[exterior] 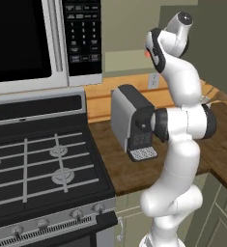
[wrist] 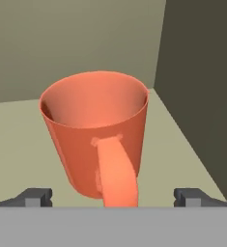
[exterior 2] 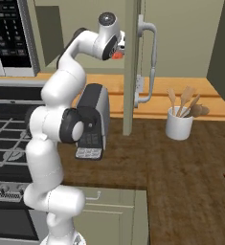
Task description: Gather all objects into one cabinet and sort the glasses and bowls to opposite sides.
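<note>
Orange-red mug [wrist: 95,132] upright on cabinet shelf [wrist: 18,149] (side wall close); pincer [wrist: 114,195] spread apart.

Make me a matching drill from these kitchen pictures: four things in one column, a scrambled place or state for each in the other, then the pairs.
Things:
1. orange-red mug
2. coffee machine
3. white utensil holder
4. gripper

Places or states:
A. holds wooden spoons on the wooden counter
B. open, one fingertip on each side of the mug's handle
C. upright on the pale cabinet shelf, handle toward the hand camera
D. on the counter next to the stove

Pairs: 1-C, 2-D, 3-A, 4-B
</note>
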Tool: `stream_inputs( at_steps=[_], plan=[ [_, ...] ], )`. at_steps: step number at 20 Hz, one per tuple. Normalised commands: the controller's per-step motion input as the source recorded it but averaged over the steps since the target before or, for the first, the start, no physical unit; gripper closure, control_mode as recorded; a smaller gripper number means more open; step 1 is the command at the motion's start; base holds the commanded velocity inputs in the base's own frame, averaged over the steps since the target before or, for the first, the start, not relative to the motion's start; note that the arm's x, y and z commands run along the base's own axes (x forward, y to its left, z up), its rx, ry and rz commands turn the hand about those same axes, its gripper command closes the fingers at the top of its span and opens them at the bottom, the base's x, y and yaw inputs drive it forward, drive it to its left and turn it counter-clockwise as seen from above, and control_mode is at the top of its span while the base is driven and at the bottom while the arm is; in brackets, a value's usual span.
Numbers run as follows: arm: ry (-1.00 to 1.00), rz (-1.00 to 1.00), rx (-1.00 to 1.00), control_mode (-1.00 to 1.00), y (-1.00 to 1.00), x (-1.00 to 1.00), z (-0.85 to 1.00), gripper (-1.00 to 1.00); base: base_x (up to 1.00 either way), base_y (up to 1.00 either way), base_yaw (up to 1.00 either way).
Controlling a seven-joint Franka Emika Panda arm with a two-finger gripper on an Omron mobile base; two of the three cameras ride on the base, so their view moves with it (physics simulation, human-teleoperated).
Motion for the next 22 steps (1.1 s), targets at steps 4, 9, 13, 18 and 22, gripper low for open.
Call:
stream_inputs(
  at_steps=[4, 9, 13, 18, 22],
  plan=[
    [0.0, 0.0, 0.0, -1.0, -0.06, 0.23, 0.0, -1.0, 0.0, 0.0, 0.0],
    [0.0, 0.0, 0.0, -1.0, -0.04, 0.08, 0.0, 1.0, 0.0, 0.0, 0.0],
    [0.0, 0.0, 0.0, -1.0, -0.01, 0.0, 0.0, 1.0, 0.0, 0.0, 0.0],
    [0.0, 0.0, 0.0, -1.0, 0.0, 0.0, 0.0, 1.0, 0.0, 0.0, 0.0],
    [0.0, 0.0, 0.0, -1.0, 0.0, 0.0, -0.01, 1.0, 0.0, 0.0, 0.0]
  ],
)
